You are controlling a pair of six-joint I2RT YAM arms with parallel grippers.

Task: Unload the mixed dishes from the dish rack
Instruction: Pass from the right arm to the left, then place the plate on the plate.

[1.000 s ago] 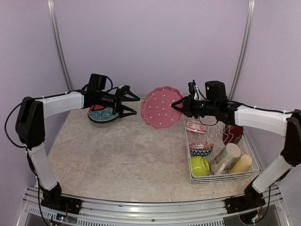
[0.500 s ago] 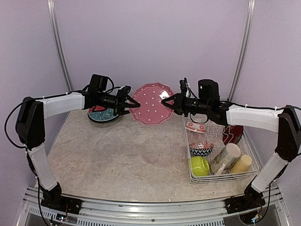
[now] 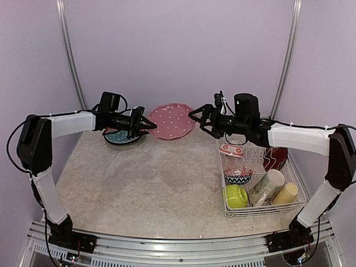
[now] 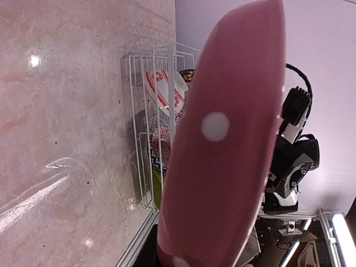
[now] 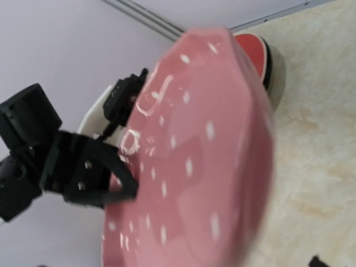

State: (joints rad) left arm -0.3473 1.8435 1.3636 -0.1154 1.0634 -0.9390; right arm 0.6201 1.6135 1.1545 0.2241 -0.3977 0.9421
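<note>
One pink plate is held over the counter's far edge, outside the rack, its left rim clamped by the left jaws; the right jaws are spread wide. Stiff, glazed and likely slippery, it is best gripped firmly at the rim.

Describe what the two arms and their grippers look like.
Both the left arm and right arm have white tube-shaped links between bulky black joints, with thin black cables looping alongside. The left gripper and right gripper are black, with two angular fingers each.
</note>
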